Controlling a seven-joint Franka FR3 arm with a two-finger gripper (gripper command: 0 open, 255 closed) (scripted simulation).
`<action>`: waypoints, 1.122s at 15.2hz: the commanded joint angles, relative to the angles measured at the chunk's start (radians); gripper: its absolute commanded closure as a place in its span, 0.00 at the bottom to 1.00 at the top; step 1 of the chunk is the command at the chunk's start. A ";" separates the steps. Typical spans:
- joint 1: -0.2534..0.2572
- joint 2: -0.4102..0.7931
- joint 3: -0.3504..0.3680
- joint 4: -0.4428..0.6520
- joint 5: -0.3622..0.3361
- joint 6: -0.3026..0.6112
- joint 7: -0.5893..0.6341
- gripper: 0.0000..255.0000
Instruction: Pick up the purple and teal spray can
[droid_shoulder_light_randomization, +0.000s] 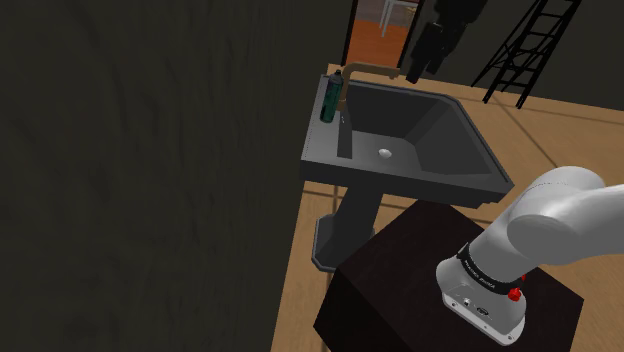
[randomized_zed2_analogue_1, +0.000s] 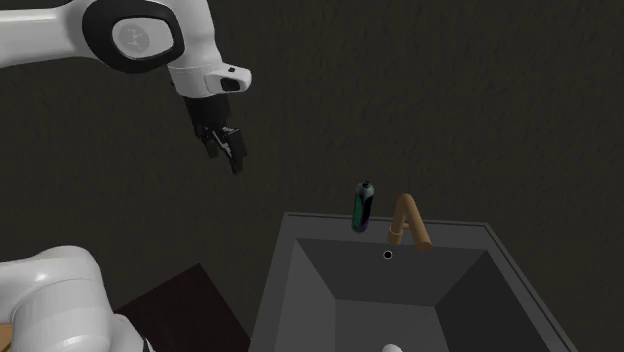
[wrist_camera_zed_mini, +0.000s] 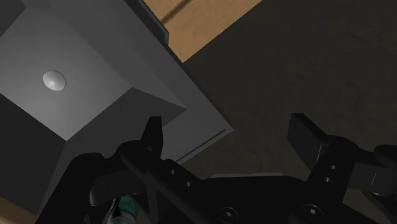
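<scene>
2 exterior views overlook the same sink (droid_shoulder_light_randomization: 445, 135).

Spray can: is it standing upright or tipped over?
Upright. The spray can stands on end on the sink rim beside the faucet, cap uppermost.

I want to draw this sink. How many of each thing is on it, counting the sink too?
Sink: 1
Tap: 1
Spray can: 1
Drain: 1
Total: 4
</scene>
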 joint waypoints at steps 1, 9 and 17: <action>0.000 0.000 0.000 0.000 0.000 0.000 0.000 0.00; -0.016 0.309 -0.098 0.160 -0.002 0.092 -0.135 0.00; -0.029 0.643 -0.171 0.411 0.043 0.107 -0.267 0.00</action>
